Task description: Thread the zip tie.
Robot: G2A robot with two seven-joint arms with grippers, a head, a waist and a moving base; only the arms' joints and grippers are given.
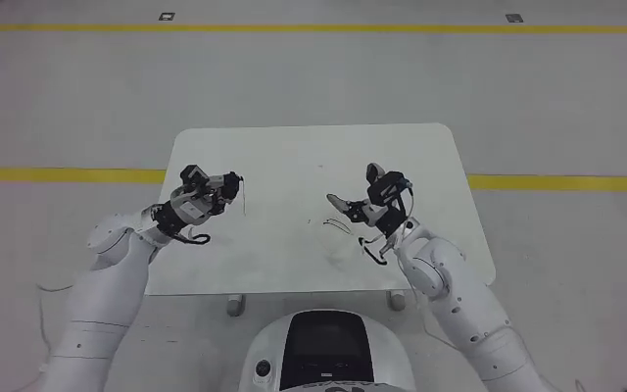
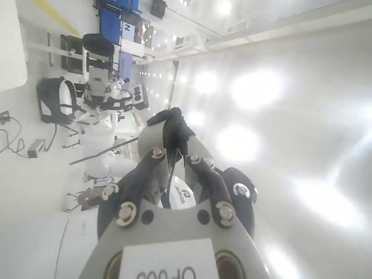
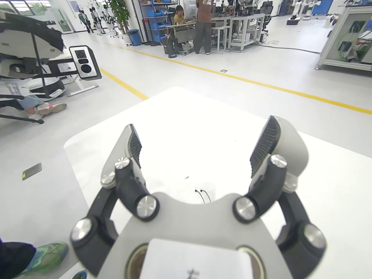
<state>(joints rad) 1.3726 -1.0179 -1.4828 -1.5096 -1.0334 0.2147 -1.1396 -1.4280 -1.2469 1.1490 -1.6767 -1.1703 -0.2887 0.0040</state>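
My left gripper hovers over the left part of the white table, shut on a thin black zip tie that hangs down from it. In the left wrist view the tie runs as a narrow strip between the closed fingers. My right gripper is over the table's right half, open, with nothing between its ribbed pads. Below it two more thin black zip ties lie curved on the table.
The table's rounded far corner and left edge are close in the right wrist view. A tiny dark scrap lies near the loose ties. Bare tabletop stretches between the two arms. A yellow floor line runs behind the table.
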